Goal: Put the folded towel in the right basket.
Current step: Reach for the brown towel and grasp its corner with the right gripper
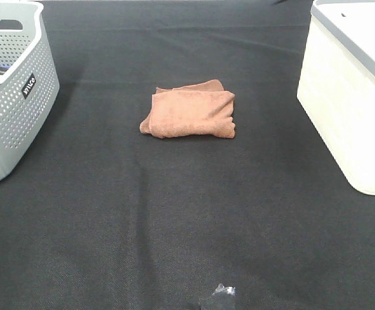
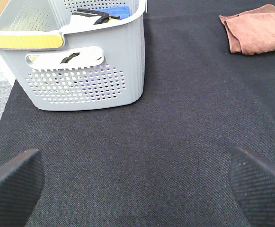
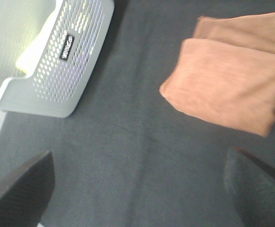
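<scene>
A folded rust-brown towel point(image 1: 188, 111) lies flat on the black cloth at the middle of the table. The white right basket point(image 1: 352, 97) stands at the right edge, well apart from the towel. My left gripper point(image 2: 136, 158) is open and empty, high over the cloth near the grey basket, with the towel point(image 2: 258, 28) far ahead of it. My right gripper point(image 3: 138, 158) is open and empty, above the cloth just short of the towel point(image 3: 227, 80). Neither gripper touches the towel.
A grey perforated basket point(image 1: 13, 84) with some items inside stands at the left edge; it also shows in the left wrist view point(image 2: 85, 61) and the right wrist view point(image 3: 47, 56). A small dark shiny part point(image 1: 219, 296) pokes in at the front edge.
</scene>
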### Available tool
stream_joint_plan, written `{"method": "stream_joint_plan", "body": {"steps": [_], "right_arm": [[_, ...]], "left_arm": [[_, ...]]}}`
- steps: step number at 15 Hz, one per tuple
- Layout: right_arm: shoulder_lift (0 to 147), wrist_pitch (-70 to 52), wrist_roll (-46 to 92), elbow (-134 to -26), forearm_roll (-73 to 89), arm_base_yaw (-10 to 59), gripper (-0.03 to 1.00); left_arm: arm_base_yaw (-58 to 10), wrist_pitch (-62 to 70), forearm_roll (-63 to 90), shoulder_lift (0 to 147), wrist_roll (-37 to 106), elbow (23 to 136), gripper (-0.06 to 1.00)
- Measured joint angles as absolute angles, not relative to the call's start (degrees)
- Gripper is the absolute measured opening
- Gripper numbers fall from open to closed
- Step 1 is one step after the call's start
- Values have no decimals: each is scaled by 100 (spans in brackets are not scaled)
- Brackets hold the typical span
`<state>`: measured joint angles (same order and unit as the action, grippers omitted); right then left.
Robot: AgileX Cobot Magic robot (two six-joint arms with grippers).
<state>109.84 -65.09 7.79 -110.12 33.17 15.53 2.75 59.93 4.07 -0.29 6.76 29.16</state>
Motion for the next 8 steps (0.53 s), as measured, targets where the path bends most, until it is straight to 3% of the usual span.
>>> {"method": "stream_joint_plan", "body": {"steps": [4, 8], "right_arm": [[13086, -6933, 401, -12932, 3025, 1599, 93], [14347, -6961, 34, -13631, 2636, 1599, 93]], "left_arm": [[275, 5993, 407, -29, 676, 2916, 99], [275, 5993, 407, -29, 676, 2916, 99]]}}
